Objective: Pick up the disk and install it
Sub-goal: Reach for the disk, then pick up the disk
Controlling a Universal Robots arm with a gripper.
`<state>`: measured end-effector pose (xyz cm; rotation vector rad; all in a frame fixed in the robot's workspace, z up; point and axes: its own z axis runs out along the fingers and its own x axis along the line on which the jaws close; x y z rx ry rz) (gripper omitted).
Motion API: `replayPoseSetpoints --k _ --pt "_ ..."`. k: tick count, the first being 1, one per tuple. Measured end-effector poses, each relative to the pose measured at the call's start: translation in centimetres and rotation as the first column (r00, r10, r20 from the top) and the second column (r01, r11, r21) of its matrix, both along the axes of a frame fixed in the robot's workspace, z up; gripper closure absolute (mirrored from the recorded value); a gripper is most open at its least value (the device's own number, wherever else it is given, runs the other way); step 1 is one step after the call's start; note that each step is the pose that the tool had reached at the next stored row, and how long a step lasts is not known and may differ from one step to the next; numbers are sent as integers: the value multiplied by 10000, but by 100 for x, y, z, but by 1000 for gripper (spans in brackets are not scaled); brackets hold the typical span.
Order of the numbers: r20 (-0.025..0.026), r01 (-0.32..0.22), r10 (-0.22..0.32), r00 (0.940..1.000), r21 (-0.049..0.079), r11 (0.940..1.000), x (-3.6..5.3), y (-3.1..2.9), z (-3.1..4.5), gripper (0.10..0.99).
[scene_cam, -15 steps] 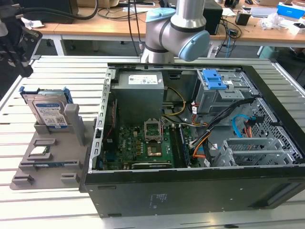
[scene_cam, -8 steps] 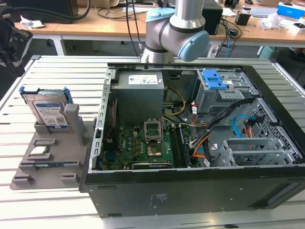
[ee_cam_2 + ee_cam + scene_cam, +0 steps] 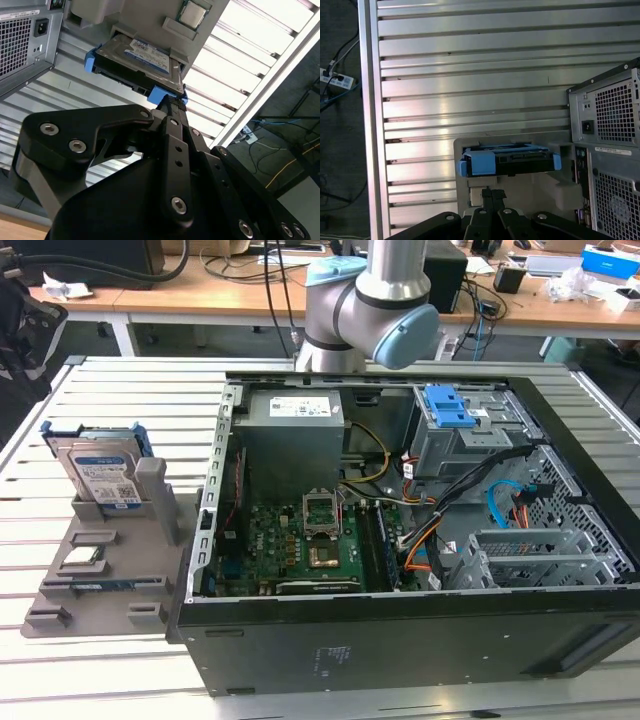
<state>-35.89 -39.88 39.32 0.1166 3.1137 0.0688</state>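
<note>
In the grey holder (image 3: 135, 555), the disk (image 3: 100, 472) stands, lower edge hidden.

Robot arm (image 3: 390, 280) showing silver-grey round tube sections, joint (image 3: 345, 315) carrying a pale blue round cap (image 3: 408, 340), gripper (image 3: 171, 102) showing matte black flat links (image 3: 172, 165), silver round screws (image 3: 178, 204) sitting at the link pivots.

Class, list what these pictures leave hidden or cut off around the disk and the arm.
1. Lower part of the disk: exterior view, hidden by its holder.
2. Part of the holder: first wrist view, covered by the end effector.
3. The arm: exterior view, cut off by the top edge.
</note>
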Motion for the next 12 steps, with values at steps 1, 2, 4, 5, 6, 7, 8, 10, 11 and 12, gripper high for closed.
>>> replayPoseSetpoints --k 1,2,4,5,6,7,8,10,11,12 --pt "0 0 0 10000 0 10000 0 0 0 980" --pt "0 0 0 10000 0 10000 -1 0 0 980" --pt "0 0 0 10000 0 10000 -1 0 0 980" --pt "0 0 0 10000 0 10000 -1 0 0 980" --pt "0 -1 1 10000 0 10000 -1 0 0 980" --pt "0 -96 96 10000 0 10000 -2 0 0 980" --pt "-1 -334 334 9994 -1 9994 -2 0 1 980" --pt "0 -942 942 9956 -1 9956 -2 0 0 980" --pt "-1 -1090 1090 9940 0 9940 -2 0 0 980" --pt "0 -1401 1401 9901 0 9901 -2 0 0 980"
